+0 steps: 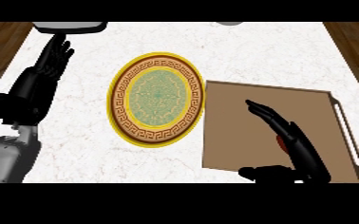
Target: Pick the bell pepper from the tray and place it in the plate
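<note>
The round plate (pixel 157 98), gold-rimmed with a green patterned centre, lies in the middle of the white marble counter. To its right is the flat brown tray (pixel 238 104) with a pale handle on its right side. My right hand (pixel 298 144) hovers over the tray's lower middle, fingers straight and pointing up-left, thumb spread out low. Only a thin red sliver of the bell pepper (pixel 279 144) shows at the hand's left edge; the hand hides the rest. My left hand (pixel 45 69) rests open at the far left, fingers up, away from both plate and tray.
A pale grey object (pixel 70 27) sits at the counter's top left just above my left hand, and a small grey object (pixel 230 23) peeks in at the top edge. Wooden floor (pixel 347 33) borders the counter at both upper corners.
</note>
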`<state>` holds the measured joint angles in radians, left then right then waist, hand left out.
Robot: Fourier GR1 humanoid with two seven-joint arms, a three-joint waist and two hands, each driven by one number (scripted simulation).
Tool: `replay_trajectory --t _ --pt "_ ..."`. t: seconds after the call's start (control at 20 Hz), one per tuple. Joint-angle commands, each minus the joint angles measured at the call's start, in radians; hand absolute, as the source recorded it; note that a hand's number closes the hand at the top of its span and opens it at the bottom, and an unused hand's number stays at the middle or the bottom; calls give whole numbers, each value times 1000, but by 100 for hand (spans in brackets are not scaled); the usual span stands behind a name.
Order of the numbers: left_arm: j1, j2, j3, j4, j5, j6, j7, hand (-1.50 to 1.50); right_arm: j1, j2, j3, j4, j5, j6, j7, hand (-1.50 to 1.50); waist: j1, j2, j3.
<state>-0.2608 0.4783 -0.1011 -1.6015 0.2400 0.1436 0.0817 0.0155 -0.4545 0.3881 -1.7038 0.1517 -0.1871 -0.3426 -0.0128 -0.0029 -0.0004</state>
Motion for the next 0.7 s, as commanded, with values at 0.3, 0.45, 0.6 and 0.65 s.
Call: replay_trajectory --t 0.3,0.45,0.6,0.65 --pt "7 16 13 -24 7 -27 26 0 -34 -377 -64 -219 208 206 545 -150 0 -5 -7" --pt "6 8 29 10 5 -31 -15 0 -58 -438 -20 -296 215 343 714 -150 5 0 -7" --pt "-5 0 1 -28 -19 -19 20 0 -62 -491 -8 -320 165 482 833 -150 12 0 -4" --pt "-3 -6 8 2 -20 -24 -2 0 -97 -466 25 -341 155 522 903 -150 19 3 -4"
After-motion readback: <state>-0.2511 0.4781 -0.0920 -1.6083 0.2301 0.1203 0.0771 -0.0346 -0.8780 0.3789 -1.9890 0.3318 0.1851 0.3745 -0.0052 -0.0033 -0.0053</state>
